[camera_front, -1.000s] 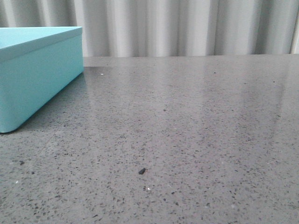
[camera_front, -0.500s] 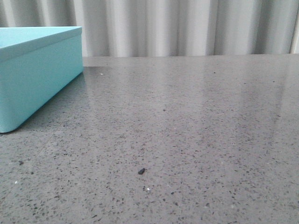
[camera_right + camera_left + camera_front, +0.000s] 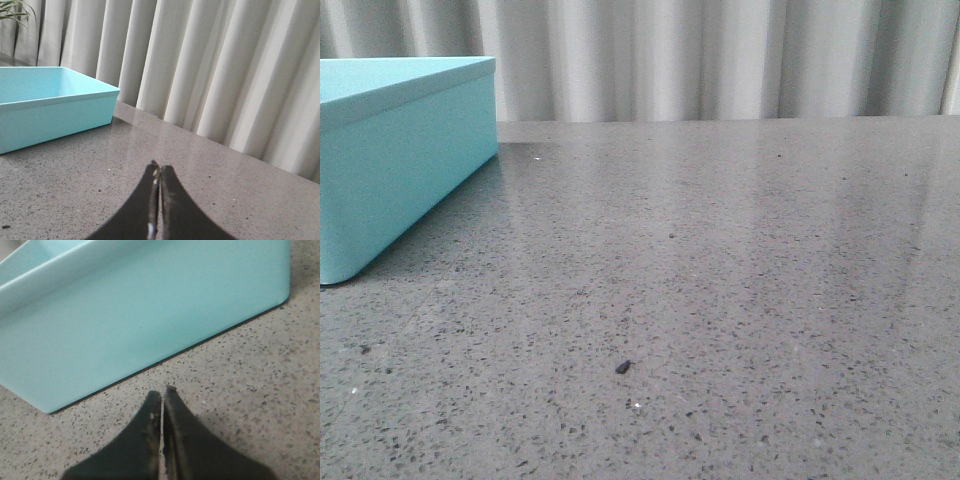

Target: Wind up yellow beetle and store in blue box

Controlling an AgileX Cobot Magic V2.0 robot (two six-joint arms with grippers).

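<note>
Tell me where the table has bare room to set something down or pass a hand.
Nearly all of the grey table in the front view is bare: from the blue box at the left across to the right edge, and back to the curtain. Only a small dark speck lies near the front. The one tight spot is beside the box, where the shut left gripper sits close to its wall.

Blue box on table, far left

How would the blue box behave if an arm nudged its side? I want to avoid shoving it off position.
The blue box sits flat on the speckled table with a broad base, so it would probably slide, not tip. Its sides look smooth and rigid, so a shut left gripper might skid along the wall. Its weight cannot be judged.
</note>
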